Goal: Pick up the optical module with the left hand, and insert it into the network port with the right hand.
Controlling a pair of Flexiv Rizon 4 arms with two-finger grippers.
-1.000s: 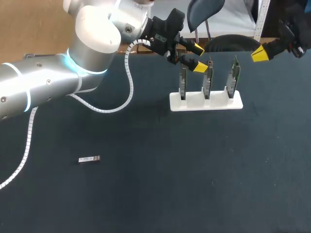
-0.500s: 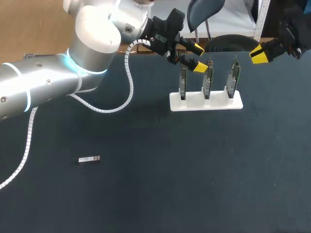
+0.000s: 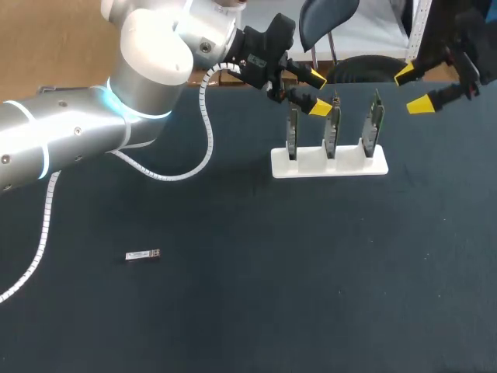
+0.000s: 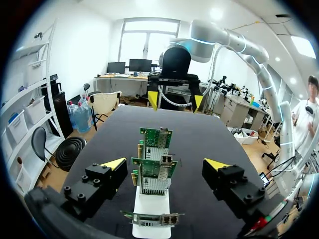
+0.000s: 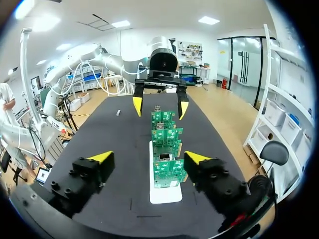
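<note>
L arm: the left gripper (image 3: pixel 317 92) has its fingers spread wide with nothing between them. Three upright network cards (image 4: pixel 152 177) in a white stand (image 3: pixel 329 165) sit under and straight ahead of it. In its wrist view the row runs away between the two yellow tips. Each card carries a metal port cage (image 4: pixel 167 160), probably the network port, though it is too small to confirm.

R arm: the right gripper (image 3: pixel 413 89) is likewise wide open and empty. It is just past the far end of the row and faces the left gripper across the cards.

The optical module (image 3: pixel 143 255) lies flat on the dark table (image 3: pixel 256 295), well apart from both grippers. It is off behind the left gripper, near that arm's white cable (image 3: pixel 43 233). Neither gripper touches it.
</note>
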